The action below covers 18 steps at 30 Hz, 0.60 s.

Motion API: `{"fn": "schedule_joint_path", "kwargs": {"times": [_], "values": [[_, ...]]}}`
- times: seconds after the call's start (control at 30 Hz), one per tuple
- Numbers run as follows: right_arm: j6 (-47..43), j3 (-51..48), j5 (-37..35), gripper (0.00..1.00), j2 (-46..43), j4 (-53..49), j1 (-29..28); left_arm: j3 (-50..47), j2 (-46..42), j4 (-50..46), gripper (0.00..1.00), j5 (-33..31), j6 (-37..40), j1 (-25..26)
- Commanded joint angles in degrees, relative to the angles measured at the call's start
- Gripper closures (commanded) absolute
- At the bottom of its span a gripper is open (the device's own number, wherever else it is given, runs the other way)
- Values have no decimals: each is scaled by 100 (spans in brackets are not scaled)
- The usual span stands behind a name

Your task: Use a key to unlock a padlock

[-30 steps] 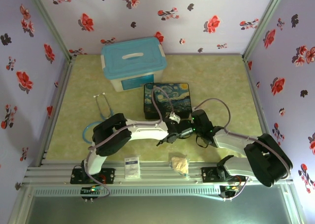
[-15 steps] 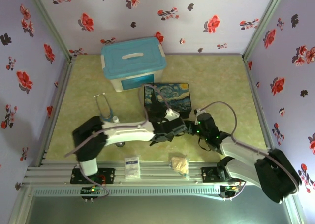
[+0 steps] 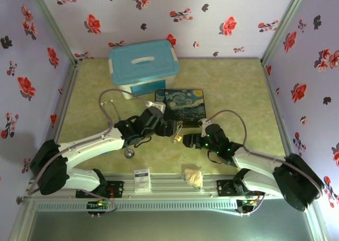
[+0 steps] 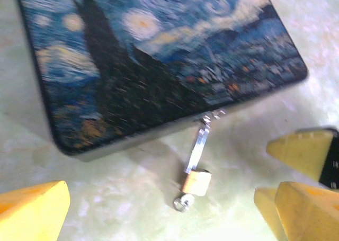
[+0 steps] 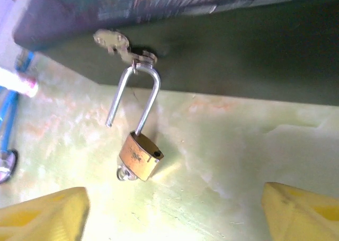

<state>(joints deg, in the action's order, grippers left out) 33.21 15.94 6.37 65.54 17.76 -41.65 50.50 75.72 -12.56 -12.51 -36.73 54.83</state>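
Observation:
The brass padlock (image 5: 140, 156) hangs by its silver shackle (image 5: 143, 92) from the hasp of the starry-night tin box (image 5: 222, 45). One shackle leg is out of the body, its free end bare. The key (image 5: 123, 173) sticks out of the padlock's underside, only its small round head showing. My right gripper (image 5: 172, 217) is open just in front of the padlock, touching nothing. My left gripper (image 4: 164, 214) is open too, with the padlock (image 4: 197, 181) and key (image 4: 183, 202) lying between and ahead of its fingers. From above, both grippers (image 3: 171, 128) (image 3: 192, 141) flank the padlock (image 3: 177, 137).
A plastic bin with a blue lid (image 3: 143, 66) stands behind the tin box (image 3: 183, 104). A stethoscope (image 3: 108, 113) lies at the left, its round head (image 3: 129, 153) just in front of my left arm. A white card (image 3: 141, 180) and a crumpled beige lump (image 3: 193, 176) rest on the front rail.
My left arm has swung out to the left and its gripper has drawn back from the padlock. My right gripper has shifted left. The padlock now lies uncovered between them.

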Motion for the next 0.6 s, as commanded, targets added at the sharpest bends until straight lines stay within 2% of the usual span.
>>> {"fn": "schedule_joint_path", "kwargs": {"times": [0.0, 0.13, 0.3, 0.57], "values": [[88, 441, -296, 22, 540, 221, -249, -181, -127, 476, 0, 102, -152, -178], [127, 569, -319, 23, 1090, 491, -362, 79, -111, 113, 0, -169, 161, -213], [206, 755, -224, 28, 1678, 819, -392, 177, -151, -159, 0, -199, 303, -365], [118, 1152, -211, 43, 2320, 626, -572, -272, -331, 104, 0, -182, 120, -446]]}}
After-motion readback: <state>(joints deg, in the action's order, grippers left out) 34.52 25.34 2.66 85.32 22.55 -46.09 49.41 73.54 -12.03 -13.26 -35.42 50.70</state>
